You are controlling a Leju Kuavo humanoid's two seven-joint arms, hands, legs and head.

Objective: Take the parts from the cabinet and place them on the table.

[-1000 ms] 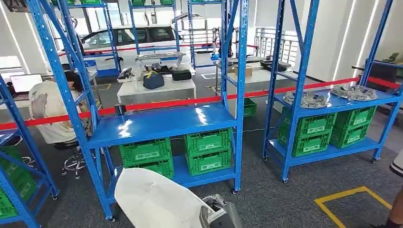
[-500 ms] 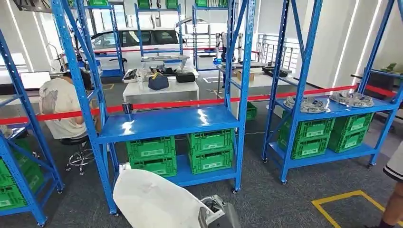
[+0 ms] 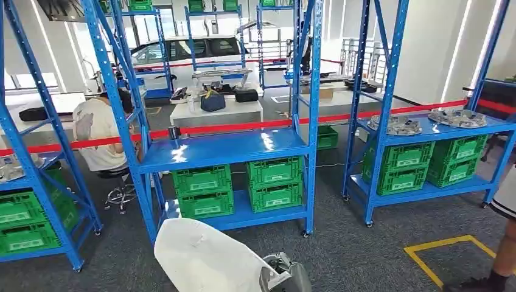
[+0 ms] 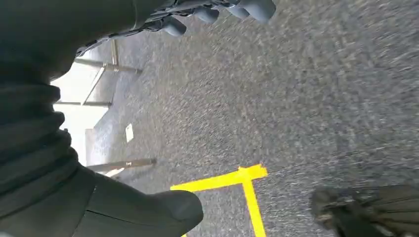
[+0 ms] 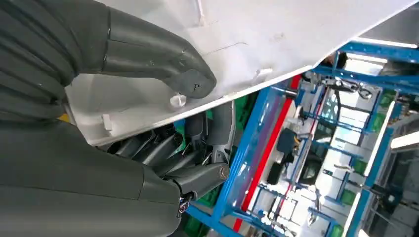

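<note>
My right hand holds a large white moulded panel low in the head view, in front of my body. In the right wrist view the thick thumb presses on the white panel and the dark fingers curl under its edge. My left hand hangs at my side over the grey carpet, fingers and thumb apart with nothing between them. Silver metal parts lie on the right blue rack's shelf.
A blue rack with green crates stands straight ahead, another rack at the left. A person sits behind the red tape. Someone's leg stands by yellow floor tape. A white table stands beyond.
The whole picture has shifted right, so the camera has turned left; more of the left rack shows. The white panel stays in my right hand.
</note>
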